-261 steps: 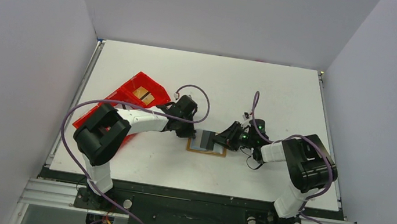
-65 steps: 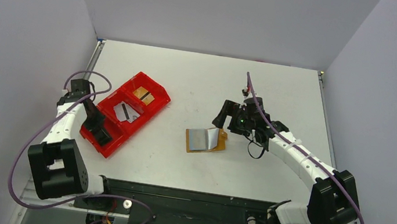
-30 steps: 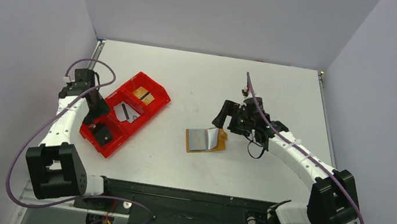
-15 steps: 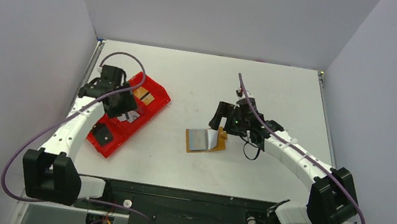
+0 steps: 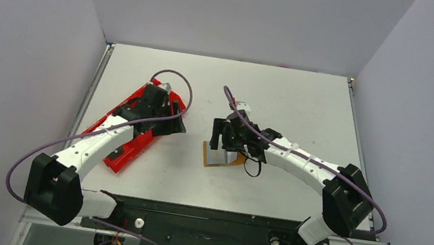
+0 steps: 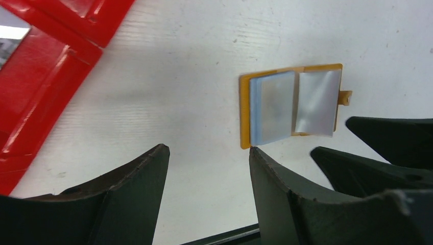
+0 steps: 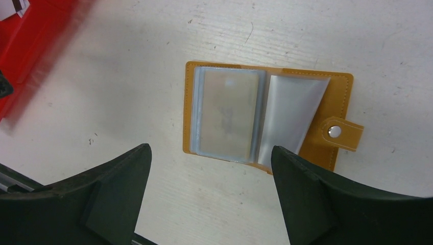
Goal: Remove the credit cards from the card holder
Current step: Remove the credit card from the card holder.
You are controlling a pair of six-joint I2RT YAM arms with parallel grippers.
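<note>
The tan card holder (image 7: 339, 100) lies open on the white table, snap tab to the right. A pale blue-grey credit card (image 7: 227, 113) sits in its left sleeve, and a clear sleeve (image 7: 293, 116) stands flipped up beside it. My right gripper (image 7: 210, 153) hovers open over the holder's near edge with nothing between its fingers. From above, the right gripper (image 5: 222, 142) covers part of the holder (image 5: 221, 163). My left gripper (image 6: 208, 153) is open and empty, to the left of the holder (image 6: 245, 113) and its card (image 6: 273, 108). From above, the left gripper (image 5: 177, 126) sits at the red tray's right end.
A long red tray (image 5: 124, 148) lies at the left under my left arm, and its corner shows as red tray (image 6: 46, 66) in the left wrist view. The right gripper's dark fingers (image 6: 393, 138) show at that view's right edge.
My left arm has swung from the tray's left side across it toward the holder, its jaws widening. The right gripper has moved left and down over the holder.
</note>
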